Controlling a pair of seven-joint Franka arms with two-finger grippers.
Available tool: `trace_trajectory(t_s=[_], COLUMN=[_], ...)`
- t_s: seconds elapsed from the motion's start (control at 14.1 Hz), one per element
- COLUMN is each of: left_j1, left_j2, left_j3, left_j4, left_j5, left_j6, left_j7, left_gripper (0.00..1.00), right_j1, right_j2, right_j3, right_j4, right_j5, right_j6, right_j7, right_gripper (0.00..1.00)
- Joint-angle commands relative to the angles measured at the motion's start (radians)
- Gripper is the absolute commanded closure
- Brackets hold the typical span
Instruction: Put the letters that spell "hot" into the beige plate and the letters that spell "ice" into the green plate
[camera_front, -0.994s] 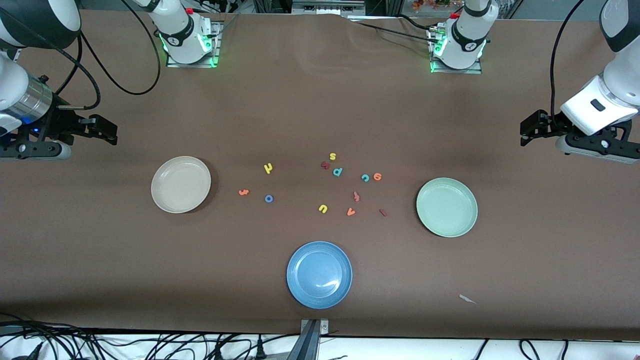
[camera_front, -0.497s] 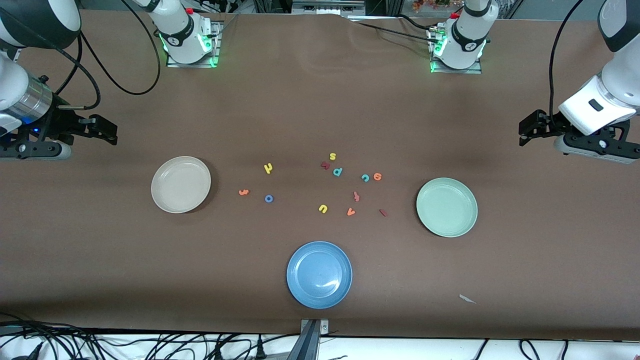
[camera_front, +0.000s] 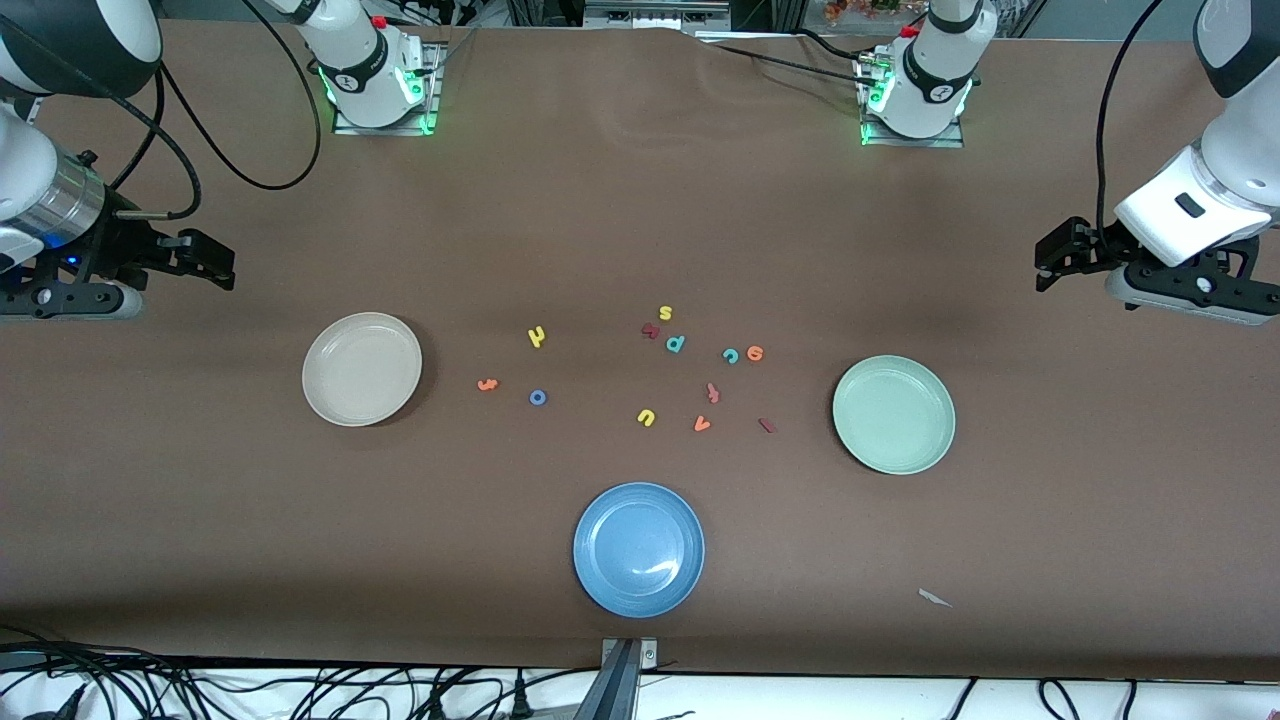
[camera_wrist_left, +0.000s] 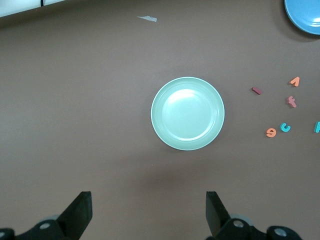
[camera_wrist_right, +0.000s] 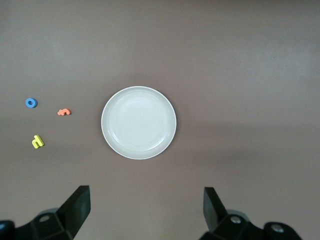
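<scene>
Nothing is sorted yet. At the frame's left edge the right gripper (camera_front: 205, 262) hangs over bare desk (camera_front: 640, 200), jaws wide and empty. The beige plate (camera_front: 362, 368) is bare; t (camera_front: 487, 384), o (camera_front: 538, 397) and h (camera_front: 537, 336) lie beside it. Mid-frame, c (camera_front: 730, 355), e (camera_front: 755, 352) and i (camera_front: 767, 425) lie loose before the bare green plate (camera_front: 893, 414). The left gripper (camera_front: 1062, 254) at the right edge is also wide and empty. Both arms are partly cut off.

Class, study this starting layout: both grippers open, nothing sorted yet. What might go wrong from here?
1. The teal c and orange e sit almost touching; a grab might take both or knock one aside.
2. Lookalikes lie nearby: the orange v or teal p might reach the green plate by mistake.
</scene>
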Motion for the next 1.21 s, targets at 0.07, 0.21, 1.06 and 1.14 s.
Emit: trace_trajectory(t_s=[0.07,0.21,1.06,1.14], left_j1=[-0.002,0.014,0.023,0.023], left_j2=[0.009,0.012,0.009,0.009], left_j3=[-0.016,-0.009,-0.016,-0.016], left_j4=[0.029,0.029,0.029,0.029], left_j5=[0.013,0.008,0.011,0.011], left_j6=[-0.024,-0.015,-0.025,-0.025], left_j7=[-0.040,-0.029,-0.038,-0.038], left_gripper=[0.00,0.00,0.00,0.00], right_j1=[0.002,0.002,0.002,0.002], right_j2=[-0.001,-0.001,-0.001,-0.001], right_j3=[0.000,0.000,0.000,0.000], right_j4=[0.005,0.005,0.005,0.005], right_j5=[0.002,0.002,0.000,0.000], right_j6=[0.002,0.002,0.002,0.002], right_j7=[-0.001,-0.001,-0.001,-0.001], right_gripper=[0.00,0.00,0.00,0.00])
